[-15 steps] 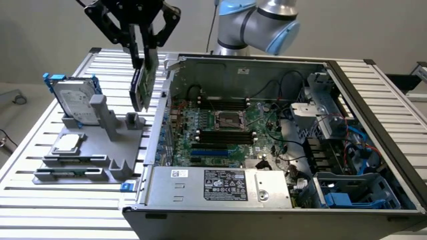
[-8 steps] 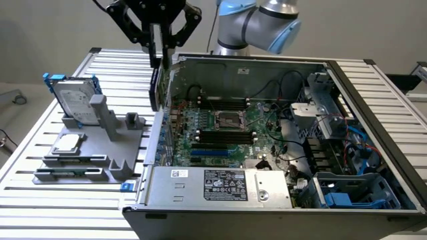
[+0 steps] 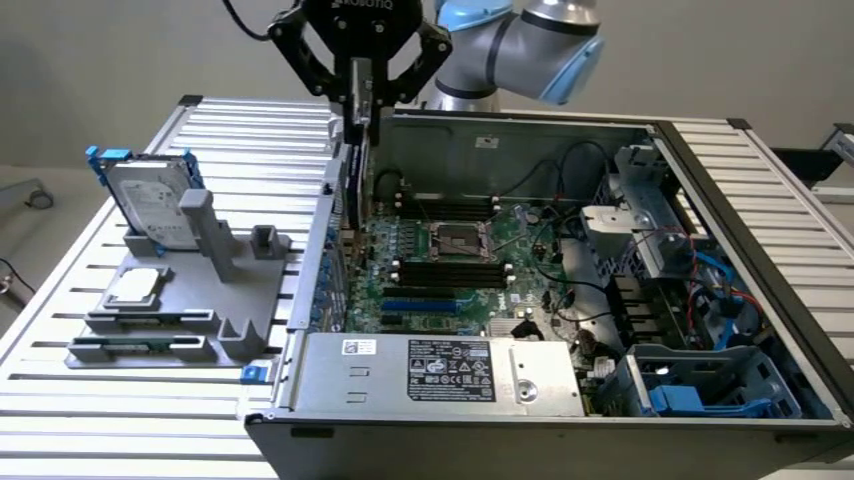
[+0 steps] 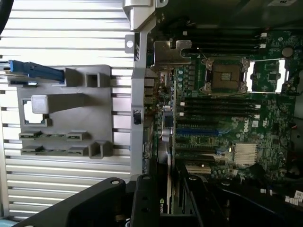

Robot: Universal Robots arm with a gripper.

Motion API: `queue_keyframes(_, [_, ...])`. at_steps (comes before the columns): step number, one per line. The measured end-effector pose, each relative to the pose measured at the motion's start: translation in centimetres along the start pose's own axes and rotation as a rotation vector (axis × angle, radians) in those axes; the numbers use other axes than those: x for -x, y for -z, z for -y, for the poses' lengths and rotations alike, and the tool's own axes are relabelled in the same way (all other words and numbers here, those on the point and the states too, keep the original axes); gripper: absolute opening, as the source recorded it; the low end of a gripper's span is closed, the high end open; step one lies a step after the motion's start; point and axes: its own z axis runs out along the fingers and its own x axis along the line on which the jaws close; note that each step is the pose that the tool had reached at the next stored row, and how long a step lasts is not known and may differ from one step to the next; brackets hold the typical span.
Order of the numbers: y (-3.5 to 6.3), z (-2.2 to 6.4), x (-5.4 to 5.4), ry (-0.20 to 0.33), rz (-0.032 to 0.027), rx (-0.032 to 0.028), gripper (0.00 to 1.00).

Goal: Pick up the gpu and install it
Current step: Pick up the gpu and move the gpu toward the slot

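The jaws were part-closed on the gpu (image 3: pixel 356 170), held edge-down well above the motherboard (image 3: pixel 454 270) beside the case (image 3: pixel 561 130) wall, still too high for any tilt to jam its connector against the slot.

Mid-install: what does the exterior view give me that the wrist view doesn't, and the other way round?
Exterior view adds: the arm's blue-capped joints, the labelled power supply, and the gripper closed on the gpu, held upright and edge-on. Wrist view adds: a green logo on the gpu's black shroud. Shared: the motherboard's CPU socket, the grey fixture, the small silver chip on it.
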Motion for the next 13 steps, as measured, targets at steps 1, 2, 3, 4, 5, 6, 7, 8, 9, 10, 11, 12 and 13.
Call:
queue_keyframes(1, [-0.11,0.0,0.5,0.0,-0.0003,-0.0002,0.26])
queue_keyframes(2, [-0.24,0.01,0.9,0.0,-0.0005,-0.0003,0.26])
queue_keyframes(3, [-0.36,0.01,1.4,0.0,-0.0007,-0.0003,0.26])
queue_keyframes(4, [-0.48,0.01,1.9,0.0,-0.001,-0.0005,0.26])
queue_keyframes(5, [-0.6,0.01,2.3,0.0,-0.0012,-0.0005,0.26])
queue_keyframes(6, [-0.72,0.01,2.8,0.0,-0.0015,-0.0006,0.26])
queue_keyframes(7, [-0.85,0.01,3.2,0.0,-0.0018,-0.0007,0.26])
queue_keyframes(8, [-0.98,0.01,3.7,0.0,-0.0021,-0.0007,0.26])
queue_keyframes(9, [-1.12,0.01,4.2,0.0,-0.0023,-0.0007,0.26])
queue_keyframes(10, [-1.25,0.01,4.6,0.0,-0.0027,-0.0008,0.26])
queue_keyframes(11, [-1.41,0.01,5.1,0.0,-0.0028,-0.0007,0.26])
queue_keyframes(12, [-1.55,-0.02,5.6,0.0,-0.0028,-0.0008,0.26])
queue_keyframes(13, [-1.71,-0.08,6.0,0.0,-0.0028,-0.0009,0.26])
